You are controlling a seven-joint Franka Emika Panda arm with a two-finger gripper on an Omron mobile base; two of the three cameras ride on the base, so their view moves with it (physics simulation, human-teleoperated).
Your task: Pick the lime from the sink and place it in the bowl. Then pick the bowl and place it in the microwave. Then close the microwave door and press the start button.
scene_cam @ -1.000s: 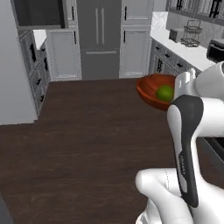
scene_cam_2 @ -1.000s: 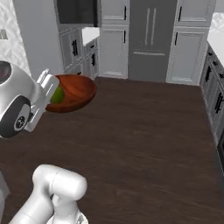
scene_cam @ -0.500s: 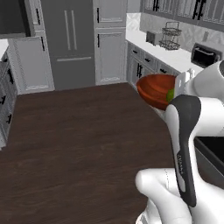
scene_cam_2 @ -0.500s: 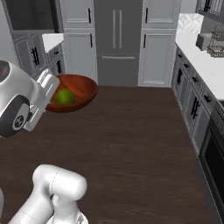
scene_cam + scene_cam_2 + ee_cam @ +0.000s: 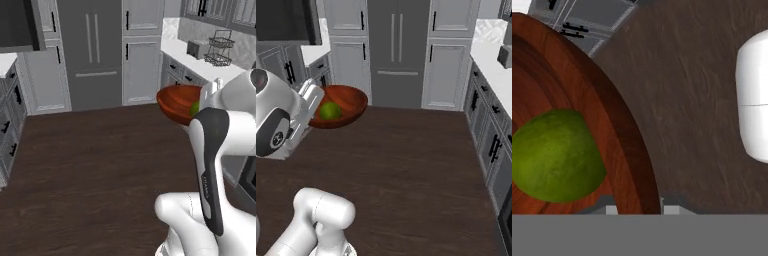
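Above the dark wooden floor, well clear of any tabletop, the bowl (image 5: 338,106) rides in the air at the end of the white arm, with the lime (image 5: 330,110) lying inside it near the rim on the arm's side; the first part of the job looks done, and the step in hand, as I judge it, is carrying the bowl to the microwave; a dark panel at the upper left of both base views may belong to it, though I cannot be sure. To do this well the bowl should stay level, since the lime sits close to the low wall and a tilt or a sharp swing could roll it out; slow turns of the base and a steady wrist would serve best; the approach to the opening ought to be straight, with the bowl's wide rim kept clear of the frame. The hand (image 5: 637,209) is clamped on the bowl's rim, one finger tip showing on each side of the wooden wall in the hand view, so the gap is only as wide as that wall; it touches nothing else that I can see, and the lime lies just beside the grip, inside the bowl.
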